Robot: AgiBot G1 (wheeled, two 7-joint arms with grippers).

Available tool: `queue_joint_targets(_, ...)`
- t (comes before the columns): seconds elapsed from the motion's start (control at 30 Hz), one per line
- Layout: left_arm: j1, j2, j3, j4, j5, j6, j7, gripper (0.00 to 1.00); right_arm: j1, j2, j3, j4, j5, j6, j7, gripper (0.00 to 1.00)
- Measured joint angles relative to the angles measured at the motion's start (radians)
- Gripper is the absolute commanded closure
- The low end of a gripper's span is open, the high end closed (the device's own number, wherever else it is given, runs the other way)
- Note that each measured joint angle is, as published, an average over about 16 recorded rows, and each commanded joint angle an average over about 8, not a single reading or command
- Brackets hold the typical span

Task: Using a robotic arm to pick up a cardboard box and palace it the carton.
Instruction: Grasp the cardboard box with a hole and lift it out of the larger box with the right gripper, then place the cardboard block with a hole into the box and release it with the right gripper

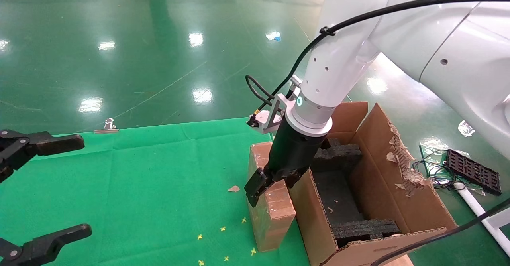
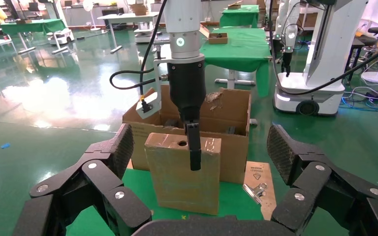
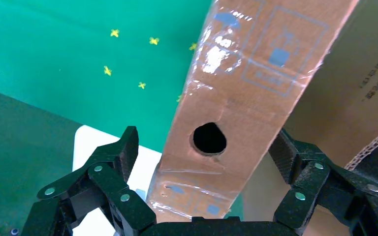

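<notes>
The small brown cardboard box [image 1: 273, 214] stands on its narrow edge on the green cloth, right beside the carton [image 1: 398, 170]. Its top edge has a round hole [image 3: 209, 138]. The white robotic arm [image 1: 338, 66] reaches down over it. My right gripper [image 1: 275, 182] is open and straddles the box's top edge, one finger [image 1: 255, 188] outside its left face; in the right wrist view that finger [image 3: 125, 147] stands apart from the cardboard. The carton holds black foam inserts [image 1: 338, 158] and has a torn right flap. My left gripper [image 1: 51, 190] is open and empty at the far left.
A metal binder clip [image 1: 106, 125] sits at the cloth's far edge. A cardboard scrap [image 1: 234, 188] and yellow marks lie left of the box. A black tray with cables [image 1: 472, 170] lies on the floor to the right. The left wrist view shows another clip [image 2: 254, 191].
</notes>
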Motion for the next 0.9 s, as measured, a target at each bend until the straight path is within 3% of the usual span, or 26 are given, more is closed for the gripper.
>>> queue_joint_targets(0.17, 0.0, 0.0, 0.0, 0.0, 0.0, 0.0, 0.0, 1.0, 0.001, -0.006, -0.023, -0.001, 0.016, 0.003, 0.003, 1.0)
queue_joint_targets(0.67, 0.0, -0.001, 0.001, 0.0, -0.001, -0.001, 0.001, 1.0, 0.002, -0.021, -0.071, -0.019, 0.04, 0.016, -0.002, 1.0)
queue_joint_targets(0.9, 0.0, -0.001, 0.002, 0.0, -0.001, -0.001, 0.001, 1.0, 0.03, -0.006, -0.056, -0.025, 0.055, 0.045, -0.051, 1.0)
